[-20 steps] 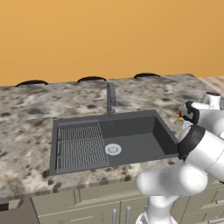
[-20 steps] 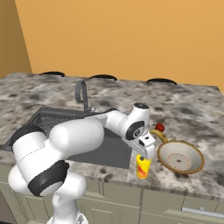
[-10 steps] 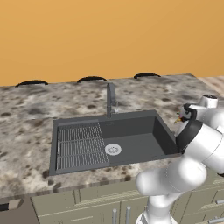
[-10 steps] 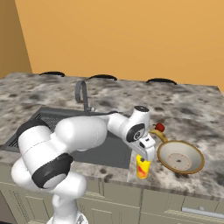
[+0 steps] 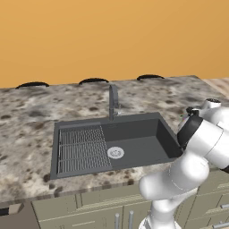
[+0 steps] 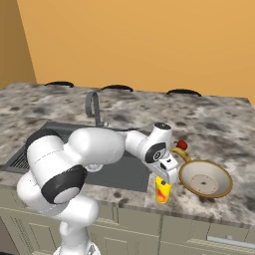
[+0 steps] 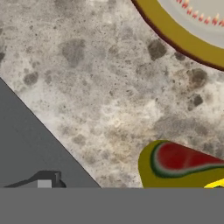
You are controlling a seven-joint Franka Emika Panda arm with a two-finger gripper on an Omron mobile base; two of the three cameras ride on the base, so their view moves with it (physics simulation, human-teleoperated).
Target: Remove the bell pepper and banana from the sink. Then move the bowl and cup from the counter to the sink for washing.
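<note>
Now | claw [image 6: 164, 180] above cup [image 6: 161, 191]; bowl [image 6: 205, 180] beside; sink [image 5: 134, 138] apart

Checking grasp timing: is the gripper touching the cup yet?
Cannot tell. In the right base view the gripper sits right over the cup, hiding any gap. The hand view shows the cup's rim close below, but no clear contact.

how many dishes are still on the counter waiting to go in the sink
2. The cup stands at the counter's front edge under the pincer; the bowl sits right of it. The arm may hide others.
</note>
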